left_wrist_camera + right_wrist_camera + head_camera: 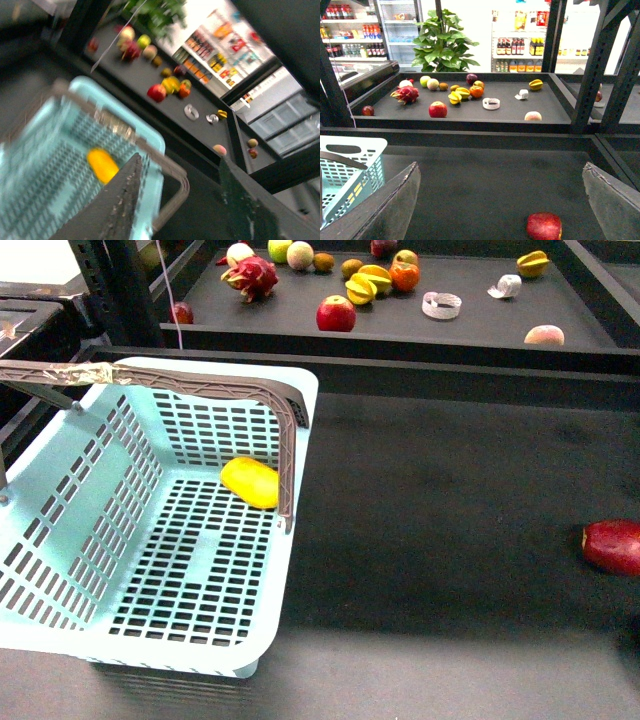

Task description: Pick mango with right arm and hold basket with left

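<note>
The yellow mango [251, 482] lies inside the light aqua basket [60, 540] at the left of the table, close to its brown handle [285, 430]. In the blurred left wrist view the mango [102, 165] and basket [45, 150] sit below my open left gripper [177, 172], whose fingers [122, 200] hang above the basket's rim and handle [172, 192], empty. My right gripper [500, 175] is open over the dark tabletop, with only a corner of the basket [350, 170] at its side. Neither arm shows in the front view.
A dark red fruit [612, 545] lies on the table at the right, also under the right gripper [544, 226]. A raised shelf [480, 325] behind holds a red apple [336, 313], dragon fruit [250, 277], starfruits [368, 284] and several other fruits.
</note>
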### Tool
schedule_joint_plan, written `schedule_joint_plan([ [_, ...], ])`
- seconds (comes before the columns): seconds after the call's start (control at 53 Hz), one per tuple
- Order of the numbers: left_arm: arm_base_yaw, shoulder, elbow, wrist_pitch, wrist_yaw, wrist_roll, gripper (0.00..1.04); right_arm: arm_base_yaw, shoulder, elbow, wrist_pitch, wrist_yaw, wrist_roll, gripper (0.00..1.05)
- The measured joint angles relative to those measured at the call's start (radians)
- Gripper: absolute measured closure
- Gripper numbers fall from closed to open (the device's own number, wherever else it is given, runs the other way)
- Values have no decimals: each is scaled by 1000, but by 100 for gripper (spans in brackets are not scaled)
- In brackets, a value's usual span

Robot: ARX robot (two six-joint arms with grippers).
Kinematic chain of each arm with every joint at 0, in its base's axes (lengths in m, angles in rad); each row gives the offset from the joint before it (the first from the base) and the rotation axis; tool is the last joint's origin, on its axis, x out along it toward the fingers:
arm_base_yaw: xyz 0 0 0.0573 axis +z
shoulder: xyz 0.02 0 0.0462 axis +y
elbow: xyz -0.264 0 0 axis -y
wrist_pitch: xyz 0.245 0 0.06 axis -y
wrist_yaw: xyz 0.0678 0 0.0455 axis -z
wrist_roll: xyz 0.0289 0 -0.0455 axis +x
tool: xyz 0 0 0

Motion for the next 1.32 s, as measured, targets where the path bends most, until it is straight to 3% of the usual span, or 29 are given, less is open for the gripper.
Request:
schedule_joint_plan([
  [0.075, 47, -45, -26, 5, 42, 300, 79, 0, 0, 0, 0, 1, 0, 8],
  [0.226, 101, -104, -70, -28, 105, 451, 103, 0, 0, 0, 0, 2, 0, 8],
  [0.358, 148, -162, -89, -59, 144, 494, 103, 0, 0, 0, 0, 1, 0, 8],
  [0.415, 211, -187, -97, -77, 233, 499, 103, 0, 0, 0, 0, 1, 0, 8],
  [0.491, 260, -215, -108, -97, 246, 502, 103, 0, 0, 0, 0, 2, 0, 8],
  [0.906, 265, -346, -134, -173, 257, 512, 103, 0, 0, 0, 0, 1, 0, 8],
  [1.038, 265, -494, -134, -341, 256, 513, 103, 0, 0, 0, 0, 1, 0, 8],
  [1.321, 265, -517, -134, -350, 257, 513, 103, 0, 0, 0, 0, 1, 0, 8],
])
